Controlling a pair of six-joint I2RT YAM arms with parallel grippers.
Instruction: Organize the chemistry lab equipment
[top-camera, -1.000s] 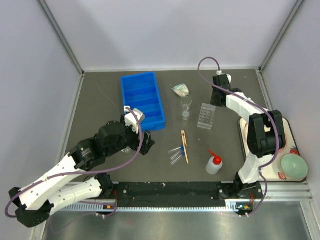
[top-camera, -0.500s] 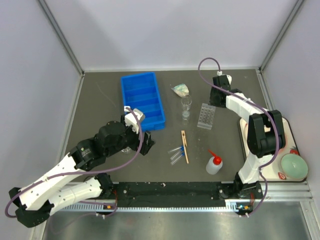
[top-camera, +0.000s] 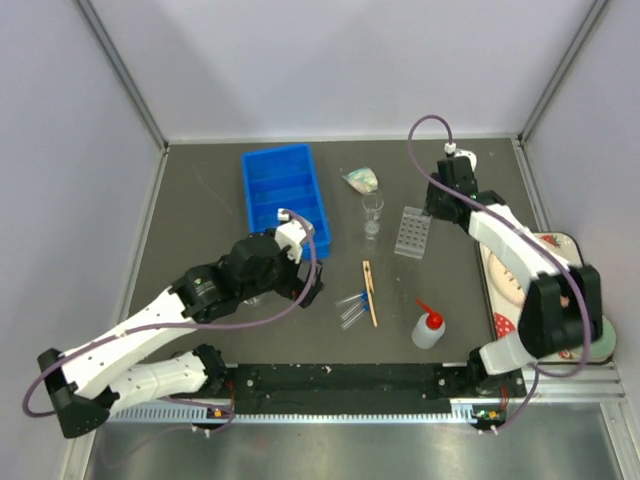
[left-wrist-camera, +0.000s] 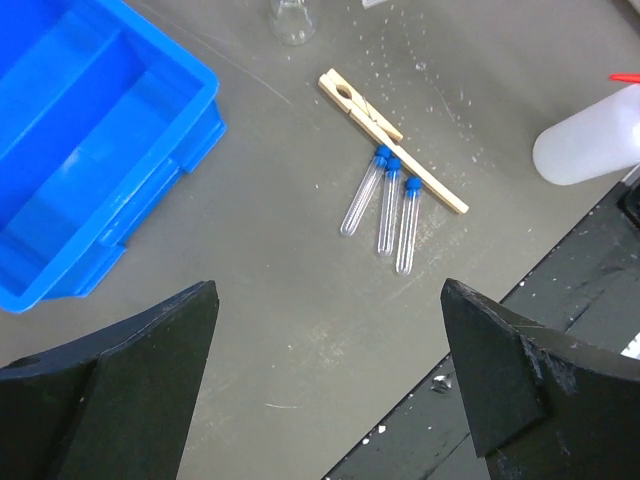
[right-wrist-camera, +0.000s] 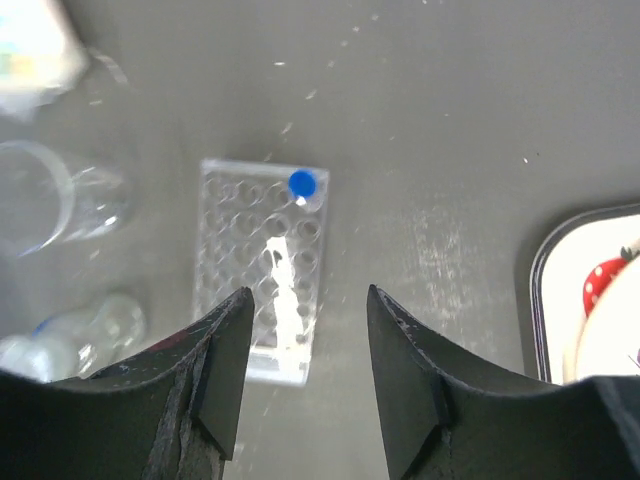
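– Blue-capped tubes (left-wrist-camera: 387, 205): where do they lie?
– Three of them, flat on the table (left-wrist-camera: 270, 250), side by side. Their caps are up against the wooden clamp (left-wrist-camera: 392, 142), which lies aslant across that end. The squeeze bottle (left-wrist-camera: 590, 148) is near, off to their right.
– And the left gripper (left-wrist-camera: 328, 320)?
– Spread wide, nothing in it, touching nothing. It hangs above the table. In its wrist view the tubes show between the two fingers, further out and apart from both. The blue bin (left-wrist-camera: 90, 150) is on its left.
– The right gripper (right-wrist-camera: 307, 300)?
– Also released and empty, jaws parted above the clear tube rack (right-wrist-camera: 225, 235). Whether the tips touch the rack I cannot tell. One blue cap (right-wrist-camera: 302, 183) stands in a corner hole of the rack.
– Around the rack?
– A glass flask (right-wrist-camera: 45, 205) is to its left, blurred. The tray (right-wrist-camera: 545, 260) rim is well to the right.
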